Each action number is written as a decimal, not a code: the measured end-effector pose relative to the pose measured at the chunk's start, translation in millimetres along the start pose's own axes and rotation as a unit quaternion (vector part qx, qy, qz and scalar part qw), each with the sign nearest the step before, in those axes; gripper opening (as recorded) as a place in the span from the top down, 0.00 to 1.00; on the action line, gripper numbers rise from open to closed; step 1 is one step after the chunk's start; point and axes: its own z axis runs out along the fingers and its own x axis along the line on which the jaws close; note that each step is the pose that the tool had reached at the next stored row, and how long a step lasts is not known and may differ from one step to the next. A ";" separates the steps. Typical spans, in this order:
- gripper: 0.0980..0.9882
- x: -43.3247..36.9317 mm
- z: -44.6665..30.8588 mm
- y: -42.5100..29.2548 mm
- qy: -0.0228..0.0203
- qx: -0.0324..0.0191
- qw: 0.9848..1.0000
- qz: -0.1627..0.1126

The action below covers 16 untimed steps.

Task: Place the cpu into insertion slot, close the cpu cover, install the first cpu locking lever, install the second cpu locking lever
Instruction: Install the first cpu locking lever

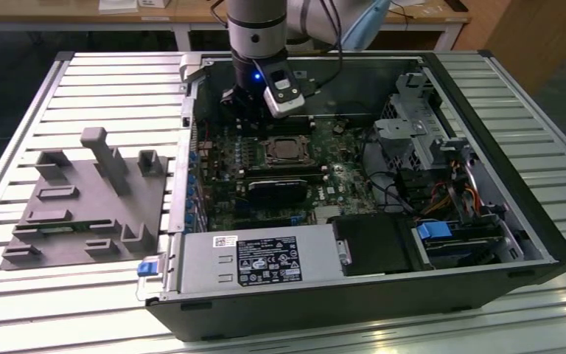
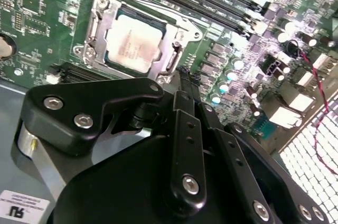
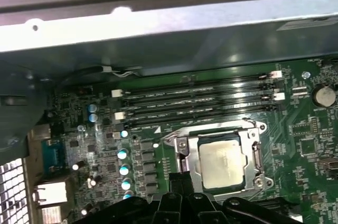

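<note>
The arm [image 1: 256, 28] points straight down, its hand [image 2: 184, 78] closed and empty.

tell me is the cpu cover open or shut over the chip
Shut: in the second wrist view the cpu cover lies flat, framing the cpu, whose silver top shows through its window.

One cpu [image 3: 222, 165]; one cpu cover [image 3: 191, 152] around it; what look like four long memory slots [image 3: 200, 97] just beside the cpu; one coin battery [image 3: 323, 95] near it.

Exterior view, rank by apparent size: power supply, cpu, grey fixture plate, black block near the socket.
1. grey fixture plate
2. power supply
3. black block
4. cpu
</note>
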 end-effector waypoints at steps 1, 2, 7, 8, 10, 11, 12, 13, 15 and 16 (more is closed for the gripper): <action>1.00 1.5 -0.1 -0.2 0.000 0.000 1.000 0.000; 1.00 2.9 -0.2 -0.4 0.000 0.000 1.000 0.000; 1.00 8.0 -0.4 -1.2 0.000 -0.002 1.000 0.000; 1.00 9.0 -0.5 -1.3 0.000 -0.004 1.000 0.000; 1.00 11.4 -0.6 -1.7 0.001 -0.008 1.000 0.000; 1.00 12.8 -0.6 -1.9 0.001 -0.010 1.000 0.000; 1.00 14.0 -0.6 -2.1 0.001 -0.014 1.000 0.001; 1.00 14.8 -0.7 -2.2 0.002 -0.018 1.000 0.001; 1.00 15.8 -0.8 -2.3 0.003 -0.024 1.000 0.001; 1.00 16.4 -0.8 -2.4 0.003 -0.026 1.000 0.001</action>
